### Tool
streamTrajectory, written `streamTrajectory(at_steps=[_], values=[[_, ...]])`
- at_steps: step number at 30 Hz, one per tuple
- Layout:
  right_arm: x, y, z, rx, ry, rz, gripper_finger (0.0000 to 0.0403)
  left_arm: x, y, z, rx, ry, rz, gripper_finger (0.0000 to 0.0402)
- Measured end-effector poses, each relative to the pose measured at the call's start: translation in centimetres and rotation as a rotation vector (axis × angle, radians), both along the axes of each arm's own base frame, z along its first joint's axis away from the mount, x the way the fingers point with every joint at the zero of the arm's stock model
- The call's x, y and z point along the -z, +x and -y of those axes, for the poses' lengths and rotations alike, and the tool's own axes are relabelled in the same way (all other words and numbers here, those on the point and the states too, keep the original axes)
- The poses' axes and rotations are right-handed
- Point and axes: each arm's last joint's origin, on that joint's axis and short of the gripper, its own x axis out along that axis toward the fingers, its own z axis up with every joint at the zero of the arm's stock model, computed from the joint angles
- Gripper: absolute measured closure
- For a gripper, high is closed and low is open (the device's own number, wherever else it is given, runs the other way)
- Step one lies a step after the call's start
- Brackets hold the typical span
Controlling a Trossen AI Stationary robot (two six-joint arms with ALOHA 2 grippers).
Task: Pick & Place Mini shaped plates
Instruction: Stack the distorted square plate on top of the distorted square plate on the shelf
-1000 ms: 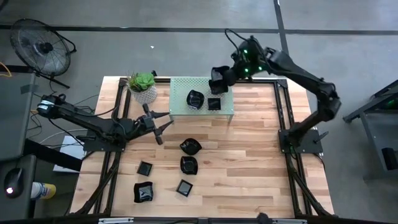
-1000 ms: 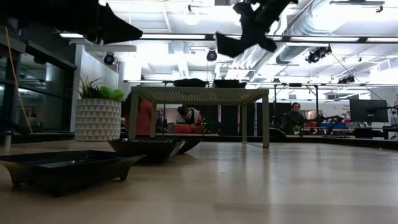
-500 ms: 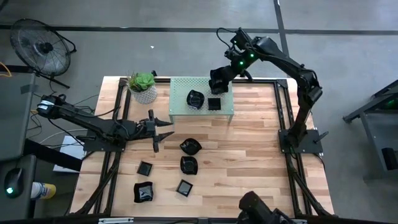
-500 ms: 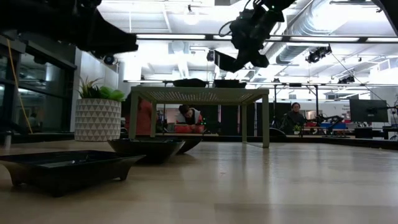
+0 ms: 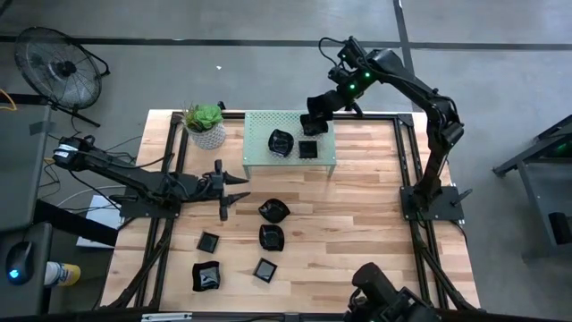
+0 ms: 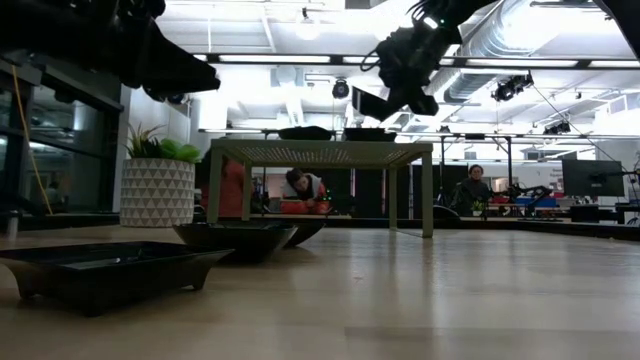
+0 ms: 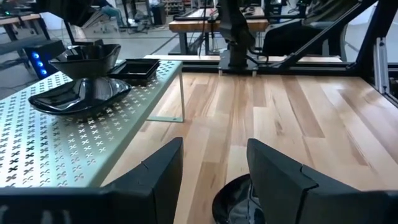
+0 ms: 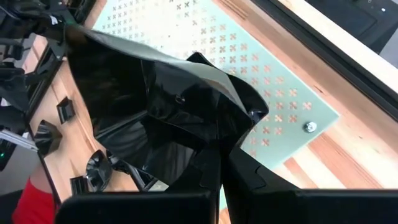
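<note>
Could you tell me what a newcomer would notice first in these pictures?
Probably the right pincer, shut on a glossy black plate above the far edge of the pale green perforated stand, where three plates already sit. Next, five black plates scattered on the wooden table nearer the camera, with the open left pincer hovering beside them.

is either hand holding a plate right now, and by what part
The right hand pinches a black plate by its rim, above the perforated stand. The left hand is open and holds nothing.
</note>
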Motion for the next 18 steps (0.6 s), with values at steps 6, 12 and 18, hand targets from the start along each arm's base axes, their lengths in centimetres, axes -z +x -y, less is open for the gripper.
streamTrajectory(at_steps=[6,12,18], values=[[-0.2,0.4,0.1,0.017,-0.012,0.025,0.0403,0.0,0.0,0.0,-0.003,0.0,0.002,0.0227],[0.4,1.1,-0.2,0.01,-0.011,-0.013,0.0403,0.0,0.0,0.0,-0.007,-0.012,0.007,0.0227],[1.8,1.8,-0.5,-0.008,0.022,-0.088,0.0403,-0.1,0.0,0.0,-0.007,-0.012,0.008,0.0227]])
